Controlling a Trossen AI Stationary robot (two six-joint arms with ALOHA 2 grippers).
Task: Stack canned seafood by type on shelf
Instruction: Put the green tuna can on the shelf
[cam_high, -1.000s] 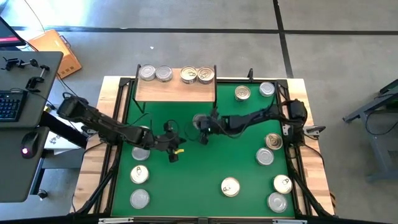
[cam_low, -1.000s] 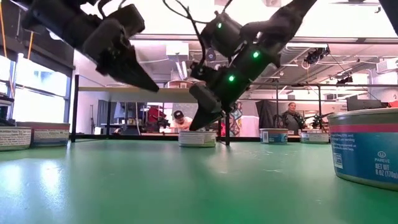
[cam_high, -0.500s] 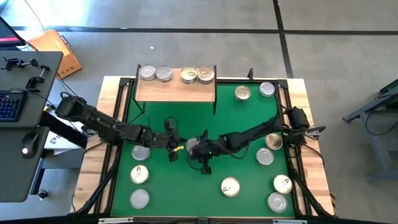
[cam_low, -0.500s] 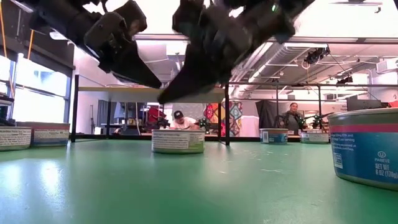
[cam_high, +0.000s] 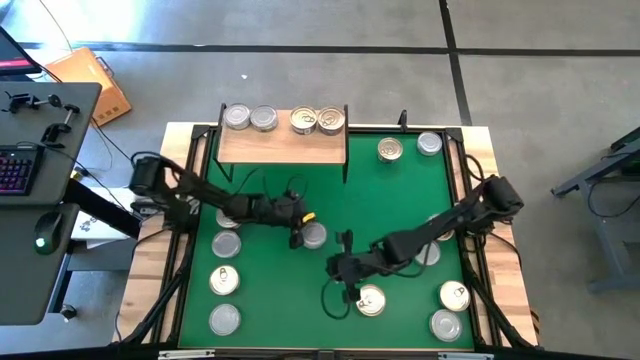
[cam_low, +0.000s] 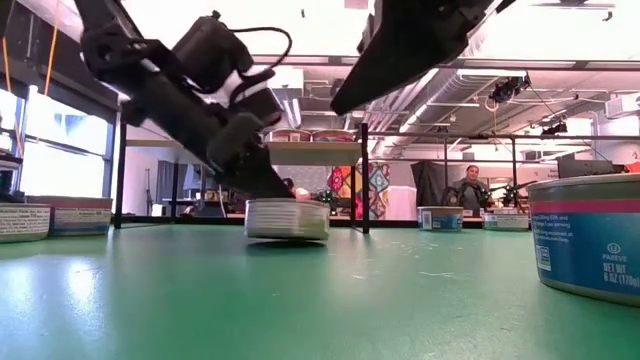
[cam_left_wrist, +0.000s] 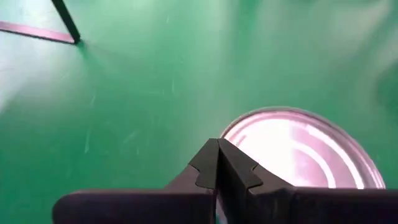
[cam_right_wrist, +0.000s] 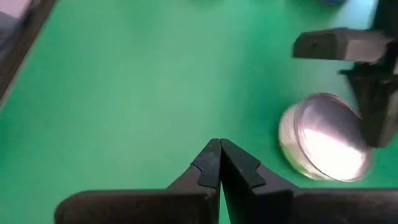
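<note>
One plain silver tin (cam_high: 314, 235) stands on the green mat's middle and also shows in the low view (cam_low: 288, 219). My left gripper (cam_high: 298, 230) is shut, low at that tin's left side. My right gripper (cam_high: 342, 250), also shut, hangs above the mat just right of and nearer than the tin, high in the low view (cam_low: 340, 105). The light-wood shelf (cam_high: 283, 146) stands at the far edge. Two silver tins (cam_high: 250, 118) and two gold-lidded tins (cam_high: 317, 121) stand along its far side. My left gripper (cam_left_wrist: 217, 149) has its shut fingertips (cam_low: 258, 193) at the top rim of the tin's left side (cam_left_wrist: 231, 132), slanting down from the table's left. They appear to touch the rim, though I cannot tell for certain. The tin is tipped slightly on the mat.
More tins stand about the mat: silver (cam_high: 227, 243), gold (cam_high: 224, 280) and silver (cam_high: 224, 319) on the left, gold (cam_high: 370, 300) near my right arm, several on the right (cam_high: 455, 295) and two far right (cam_high: 390, 150). A large tin (cam_low: 590, 240) stands close to the low camera.
My right gripper slid the silver tin from below the shelf toward the near edge, then left it, rising and going on toward the near edge. My left gripper moved right and down to the tin's left side.
</note>
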